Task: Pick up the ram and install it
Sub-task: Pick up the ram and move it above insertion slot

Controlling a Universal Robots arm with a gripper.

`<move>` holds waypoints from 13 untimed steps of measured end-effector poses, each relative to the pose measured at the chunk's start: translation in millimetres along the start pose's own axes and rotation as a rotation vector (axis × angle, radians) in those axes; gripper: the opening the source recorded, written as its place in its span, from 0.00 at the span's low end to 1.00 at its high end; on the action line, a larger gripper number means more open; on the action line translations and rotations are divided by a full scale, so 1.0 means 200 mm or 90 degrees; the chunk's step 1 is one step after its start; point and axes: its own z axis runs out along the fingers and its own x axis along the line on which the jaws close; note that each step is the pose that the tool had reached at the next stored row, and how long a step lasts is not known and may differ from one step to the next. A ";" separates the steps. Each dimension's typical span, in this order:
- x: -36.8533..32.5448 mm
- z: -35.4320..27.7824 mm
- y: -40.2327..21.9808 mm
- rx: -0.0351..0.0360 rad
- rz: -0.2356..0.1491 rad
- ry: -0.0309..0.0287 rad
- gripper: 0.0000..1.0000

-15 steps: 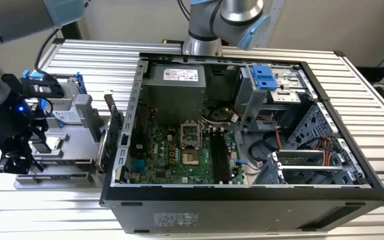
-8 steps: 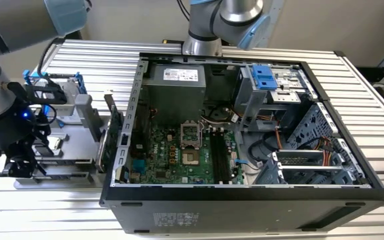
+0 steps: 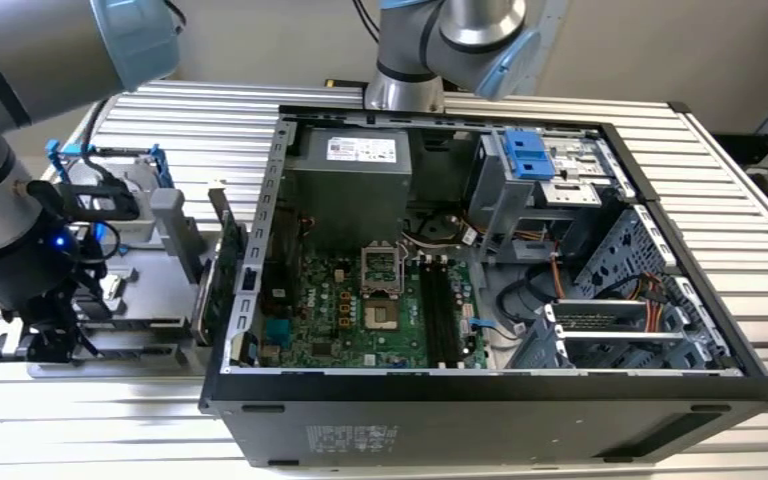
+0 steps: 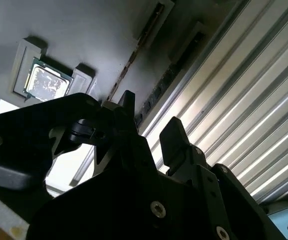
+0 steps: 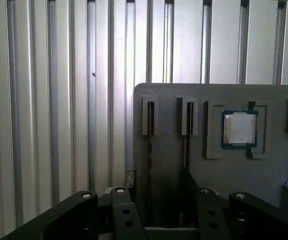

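Note:
The ram stands on edge as a thin dark strip in a narrow slot of the grey holder plate. It also appears in the second wrist view as the ram. A second thin stick stands in the slot beside it. My gripper hangs just above these slots, open, with nothing between its black fingers. I cannot tell which stick the gap lines up with. In the exterior view the gripper is at the left, over the holder, apart from the motherboard's black slots.
A square CPU chip lies in a recess of the holder near the sticks. The open computer case takes up the middle of the ribbed metal table. A green card stands at its left wall. A second arm's base rises behind.

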 end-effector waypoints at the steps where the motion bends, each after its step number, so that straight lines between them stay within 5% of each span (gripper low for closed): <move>1: 0.000 0.009 0.000 0.0000 0.000 0.0000 1.00; 13: 0.003 0.095 0.012 0.0000 0.000 0.0001 1.00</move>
